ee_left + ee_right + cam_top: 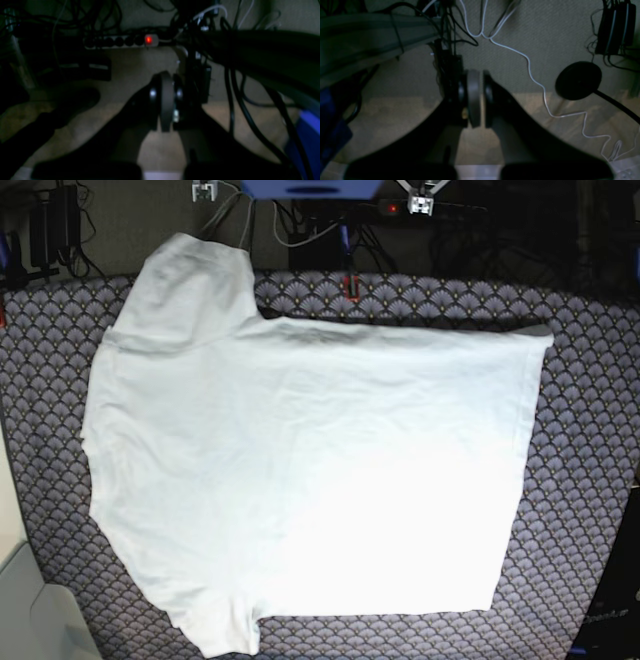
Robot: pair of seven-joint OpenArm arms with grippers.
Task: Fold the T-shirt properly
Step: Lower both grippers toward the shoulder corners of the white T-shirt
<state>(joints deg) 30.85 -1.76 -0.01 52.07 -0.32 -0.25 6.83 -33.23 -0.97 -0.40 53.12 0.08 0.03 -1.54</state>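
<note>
T-shirt [300,480] flat mid-frame, one sleeve overhanging upper left — could slip off; left gripper [166,100] & right gripper [473,97] closed, empty.

A power strip [122,41] with a lit red switch lies among black cables [232,100] on carpet [545,32].

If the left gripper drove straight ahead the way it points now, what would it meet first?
Probably the bare floor ahead of the shut left gripper; the power strip with its red light lies farther along. Depth is hard to judge in this dark view.
</note>
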